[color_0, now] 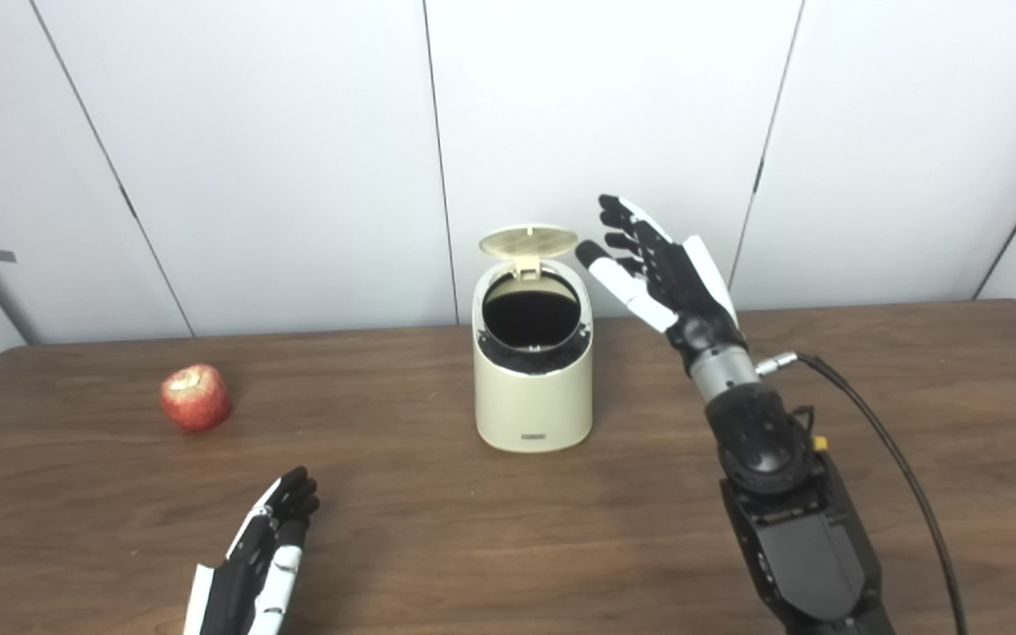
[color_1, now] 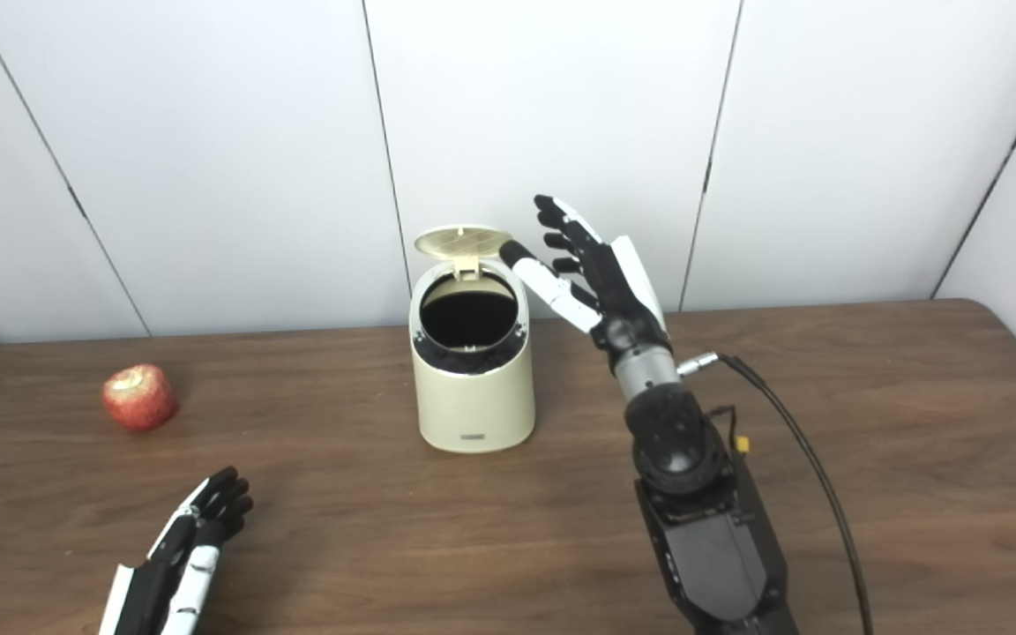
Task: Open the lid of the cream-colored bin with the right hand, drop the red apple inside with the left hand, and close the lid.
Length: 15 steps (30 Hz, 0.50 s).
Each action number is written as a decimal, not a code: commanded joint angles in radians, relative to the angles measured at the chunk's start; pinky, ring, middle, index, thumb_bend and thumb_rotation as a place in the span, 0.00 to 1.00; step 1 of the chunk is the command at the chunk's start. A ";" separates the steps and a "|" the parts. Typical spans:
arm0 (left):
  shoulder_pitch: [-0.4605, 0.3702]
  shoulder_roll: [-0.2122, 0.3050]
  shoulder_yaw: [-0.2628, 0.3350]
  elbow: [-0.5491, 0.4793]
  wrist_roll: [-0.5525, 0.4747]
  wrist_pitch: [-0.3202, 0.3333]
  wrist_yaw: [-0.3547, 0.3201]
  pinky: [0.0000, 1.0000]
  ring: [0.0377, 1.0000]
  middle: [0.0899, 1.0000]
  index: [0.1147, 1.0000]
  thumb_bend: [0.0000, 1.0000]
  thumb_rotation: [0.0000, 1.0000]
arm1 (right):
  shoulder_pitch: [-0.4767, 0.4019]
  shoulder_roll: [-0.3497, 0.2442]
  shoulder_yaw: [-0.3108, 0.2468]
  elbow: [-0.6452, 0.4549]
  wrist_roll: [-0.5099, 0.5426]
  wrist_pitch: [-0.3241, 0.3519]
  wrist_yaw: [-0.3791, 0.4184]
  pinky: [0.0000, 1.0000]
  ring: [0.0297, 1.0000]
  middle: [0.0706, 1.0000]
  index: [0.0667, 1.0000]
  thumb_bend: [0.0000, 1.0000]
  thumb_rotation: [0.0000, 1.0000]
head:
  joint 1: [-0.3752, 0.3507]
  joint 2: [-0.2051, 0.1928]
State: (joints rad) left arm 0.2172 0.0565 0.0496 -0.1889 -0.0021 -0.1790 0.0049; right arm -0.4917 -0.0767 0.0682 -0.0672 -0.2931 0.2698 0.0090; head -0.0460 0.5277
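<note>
The cream-colored bin point(color_0: 533, 370) stands upright on the tabletop point(color_0: 649, 529) and serves as the reference for all positions below. Its lid point(color_0: 529, 240) is raised on the rear hinge and stands above the back rim, leaving the dark round opening fully exposed from above.

The right hand point(color_0: 658, 273) is held in the air just beside the bin's right upper edge, level with the raised lid. Its fingers are spread and extended, and it holds nothing. The thumb tip lies very close to the lid's right edge; whether it touches cannot be determined from either view. This position is judged to keep the hand within reach of the lid, ready either to steady it or to push it down for closing, while staying clear of the opening.

The red apple point(color_0: 196, 397) rests on the tabletop well to the left of the bin, with its stem end facing up. Nothing is in contact with it.

The left hand point(color_0: 261, 556) lies low over the tabletop, to the left of and nearer the robot than the bin, and nearer than the apple. Its fingers are extended, slightly curled, and empty.

Status, as judged: the lid-opening step is complete. The apple has not yet been picked up. The open path between the left hand and the apple favours a direct reach.
</note>
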 commanded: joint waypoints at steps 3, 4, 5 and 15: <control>0.054 -0.034 -0.013 0.043 -0.017 -0.018 0.002 0.89 0.86 0.87 0.90 0.48 0.77 | 0.092 -0.025 -0.016 -0.106 0.052 -0.016 0.030 0.77 0.84 0.87 0.88 0.53 0.85 | -0.005 0.002; 0.053 -0.033 -0.013 0.043 -0.019 -0.017 0.001 0.89 0.86 0.87 0.90 0.49 0.77 | 0.120 -0.032 -0.017 -0.126 0.057 -0.022 0.035 0.76 0.83 0.86 0.87 0.52 0.86 | -0.005 0.001; 0.052 -0.032 -0.012 0.044 -0.022 -0.017 0.000 0.88 0.86 0.87 0.90 0.49 0.78 | 0.150 -0.039 -0.019 -0.146 0.064 -0.028 0.041 0.75 0.83 0.86 0.88 0.51 0.87 | -0.008 0.001; 0.037 -0.021 0.000 0.066 -0.050 -0.032 -0.007 0.89 0.87 0.88 0.90 0.47 0.77 | 0.358 -0.089 -0.073 -0.300 0.211 -0.021 0.103 0.88 0.90 0.91 0.91 0.55 0.91 | -0.029 0.012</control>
State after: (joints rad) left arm 0.2135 0.0589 0.0552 -0.1810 -0.0431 -0.1805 -0.0016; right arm -0.1292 -0.1560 0.0056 -0.3245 -0.1050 0.2692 0.1047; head -0.0736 0.5399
